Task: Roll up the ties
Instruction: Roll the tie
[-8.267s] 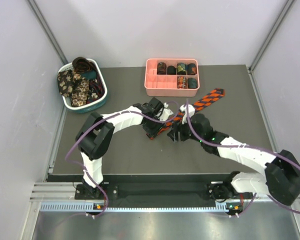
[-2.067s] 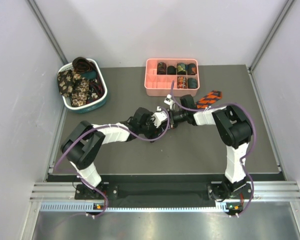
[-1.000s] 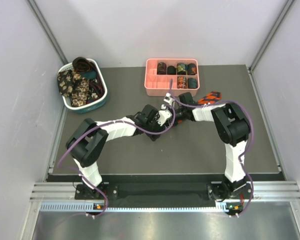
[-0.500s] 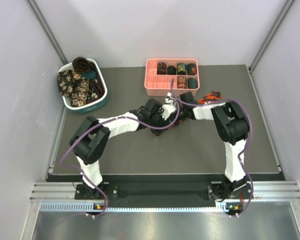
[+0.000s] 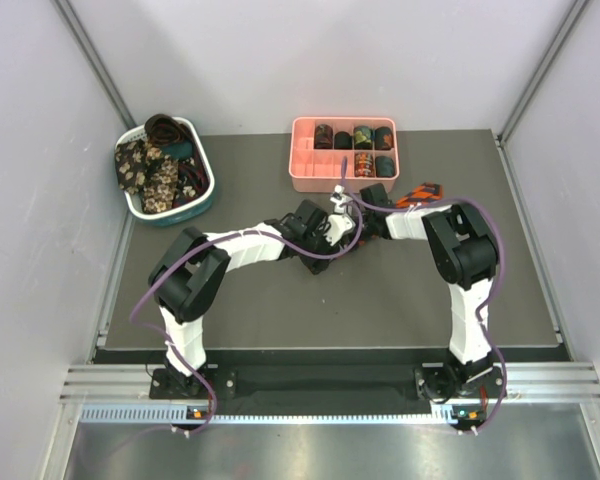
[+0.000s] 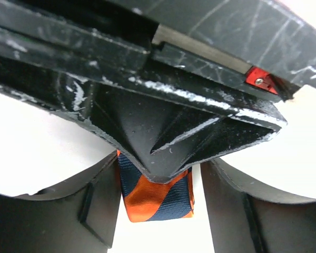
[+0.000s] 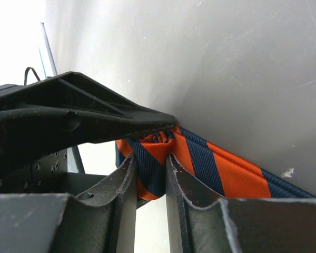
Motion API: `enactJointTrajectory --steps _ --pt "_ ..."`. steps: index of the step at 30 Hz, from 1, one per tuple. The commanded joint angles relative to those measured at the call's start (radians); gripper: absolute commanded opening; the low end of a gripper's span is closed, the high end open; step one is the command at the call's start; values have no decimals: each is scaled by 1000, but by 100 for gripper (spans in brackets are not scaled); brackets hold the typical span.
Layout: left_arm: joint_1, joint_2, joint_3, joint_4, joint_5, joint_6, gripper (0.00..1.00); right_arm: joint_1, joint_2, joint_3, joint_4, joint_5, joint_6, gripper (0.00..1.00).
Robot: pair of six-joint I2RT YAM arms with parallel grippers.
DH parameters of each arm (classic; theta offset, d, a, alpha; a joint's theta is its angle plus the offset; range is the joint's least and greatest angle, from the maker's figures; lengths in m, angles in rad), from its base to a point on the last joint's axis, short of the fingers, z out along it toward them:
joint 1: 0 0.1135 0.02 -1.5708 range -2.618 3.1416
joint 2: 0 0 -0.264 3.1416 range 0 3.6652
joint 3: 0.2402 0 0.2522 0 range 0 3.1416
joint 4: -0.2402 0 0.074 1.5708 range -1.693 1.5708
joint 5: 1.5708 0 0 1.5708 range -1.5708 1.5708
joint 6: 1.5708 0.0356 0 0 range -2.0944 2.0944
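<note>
The orange-red and dark striped tie (image 5: 420, 194) lies on the mat right of centre, and only its wide end shows in the top view. My right gripper (image 5: 353, 226) is shut on the tie's folded narrow end (image 7: 152, 153), with the strip (image 7: 226, 171) running off to the right. My left gripper (image 5: 331, 229) faces it nose to nose. Its jaws stand partly open on either side of the same fold (image 6: 154, 203), one finger touching it and a thin gap at the other. The right gripper's body (image 6: 163, 121) fills the top of the left wrist view.
A pink compartment tray (image 5: 305, 176) with several rolled ties (image 5: 363, 135) stands just behind the grippers. A white-and-teal basket (image 5: 202, 205) with loose floral and dark ties (image 5: 148, 170) sits at the back left. The mat's right edge (image 5: 528, 230) is near the tie's wide end.
The long strip seen across the mat 8 s ago is now mostly hidden under my right arm and only a short end shows. Both grippers now meet nearer the tray. Little has moved in the last second.
</note>
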Motion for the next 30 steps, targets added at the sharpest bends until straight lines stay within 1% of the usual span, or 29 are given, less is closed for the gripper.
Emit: enactJointTrajectory --steps 1,10,13,18,19,21,22,24,25,26,28,30 --pt "-3 0 12 -1 -11 26 63 -9 19 -54 -35 114 -70 14" --pt "-3 -22 -6 33 -5 35 63 -9 -17 -100 -25 132 -67 14" --pt "-3 -17 -6 36 3 43 57 -9 -11 -89 -31 139 -68 14" --pt "-3 -6 6 20 6 52 50 -9 12 -62 -43 132 -68 15" --pt "-3 -3 8 19 8 57 47 -8 12 -62 -43 132 -70 18" --pt "-3 -2 9 11 8 60 43 -8 11 -59 -43 136 -68 19" --pt "-1 1 12 7 11 66 38 -9 9 -57 -45 136 -67 20" --pt "-3 3 17 -10 14 69 32 -6 11 -54 -43 136 -65 24" --pt "-1 7 24 -18 8 69 29 -8 8 -54 -45 137 -63 30" --pt "-3 9 27 -25 3 67 27 -9 3 -54 -42 140 -62 32" --pt "-1 12 31 -41 3 64 26 -14 -24 -72 -11 146 -42 37" --pt "-1 12 29 -47 1 60 25 -29 -41 -92 37 149 -13 39"
